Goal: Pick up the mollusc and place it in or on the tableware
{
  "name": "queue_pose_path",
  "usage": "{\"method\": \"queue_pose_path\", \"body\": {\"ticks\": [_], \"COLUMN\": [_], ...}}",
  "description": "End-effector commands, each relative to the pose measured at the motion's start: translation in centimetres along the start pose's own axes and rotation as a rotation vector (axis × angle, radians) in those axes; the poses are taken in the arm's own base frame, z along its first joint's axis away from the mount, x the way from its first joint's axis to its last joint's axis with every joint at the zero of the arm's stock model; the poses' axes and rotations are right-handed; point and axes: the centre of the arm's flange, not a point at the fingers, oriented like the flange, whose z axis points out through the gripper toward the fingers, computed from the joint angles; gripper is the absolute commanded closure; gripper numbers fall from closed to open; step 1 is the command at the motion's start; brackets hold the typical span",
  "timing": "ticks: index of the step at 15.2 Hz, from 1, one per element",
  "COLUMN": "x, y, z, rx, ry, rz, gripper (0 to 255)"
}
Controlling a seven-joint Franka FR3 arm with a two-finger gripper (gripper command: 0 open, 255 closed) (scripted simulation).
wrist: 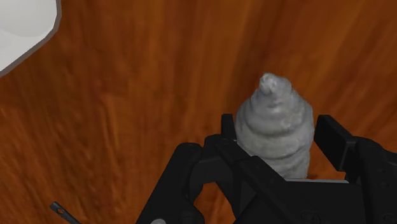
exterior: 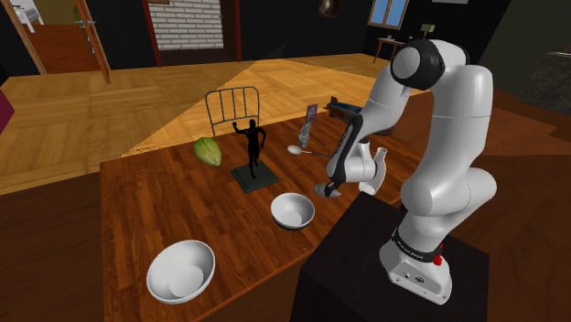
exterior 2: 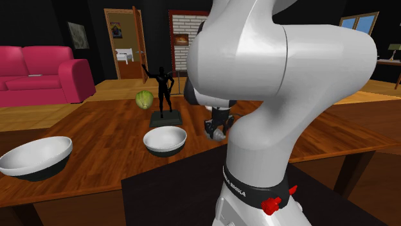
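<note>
Grey and ridged in a spiral, the cone-shaped mollusc shell (wrist: 275, 121) sits between the two black fingers (wrist: 332, 137) of my gripper (exterior: 328, 188). In the wrist view, the fingers stand at the shell's sides, so I judge the hand to be still open around the shell. Brown wood-grain table (exterior: 183, 201) lies behind it. The shell rests on the wood.

In the shoulder view, the gripper hangs low over the table's near edge, close to the robot's stand. A small white bowl (exterior: 293, 210) stands just beside it, toward that view's left. A larger white bowl (exterior: 180, 272) lies well apart, near the table's lower left corner. Behind the small bowl stand a black figurine (exterior: 252, 151) on a square base and a green leafy vegetable (exterior: 208, 151).

As I read it, the grasp is still to be made, which is the first half of the job. Both bowls look empty. What remains is to grip, lift, carry the shell a short way to a bowl, most likely the small one, and release it inside.
</note>
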Motion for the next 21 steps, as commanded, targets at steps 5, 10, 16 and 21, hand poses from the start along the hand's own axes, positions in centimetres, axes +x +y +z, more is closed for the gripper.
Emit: {"method": "queue_pose_path", "body": {"ticks": [5, 10, 16, 21], "x": [0.6, 1.1, 1.8, 2.3], "y": [0.1, 0.3, 0.5, 0.6], "z": [-3.0, -5.6, -8.7, -11.3], "rx": [0.000, 0.000, 0.000, 0.000], "ry": [0.000, 0.000, 0.000, 0.000], "rz": [0.000, 0.000, 0.000, 0.000], "gripper": [255, 255, 255, 255]}}
